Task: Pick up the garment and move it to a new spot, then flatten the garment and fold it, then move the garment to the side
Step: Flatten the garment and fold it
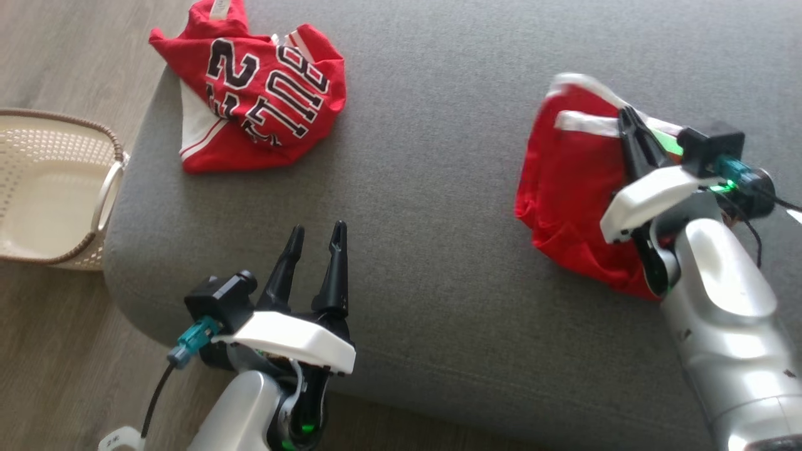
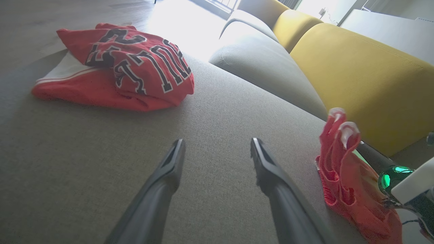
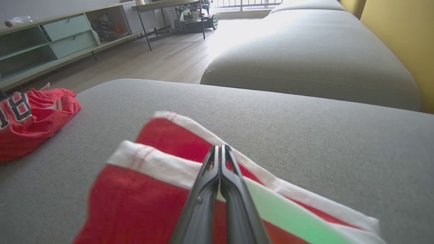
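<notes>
A red garment (image 1: 564, 181) with white trim hangs bunched from my right gripper (image 1: 626, 119), at the right of the grey sofa seat (image 1: 438, 250). In the right wrist view the two fingers are pressed together at the garment's (image 3: 135, 203) white band, so the right gripper (image 3: 220, 147) is shut on it. The left wrist view shows this garment (image 2: 342, 169) raised at the right. My left gripper (image 1: 318, 228) is open and holds nothing, near the seat's front edge. Its fingers (image 2: 217, 142) point across bare fabric.
A second red jersey (image 1: 263, 100) with black-and-white lettering lies crumpled at the seat's far left corner. A cream wicker basket (image 1: 50, 188) stands on the wood floor at the left. A yellow backrest (image 2: 356, 67) and another grey cushion (image 3: 305, 61) lie beyond.
</notes>
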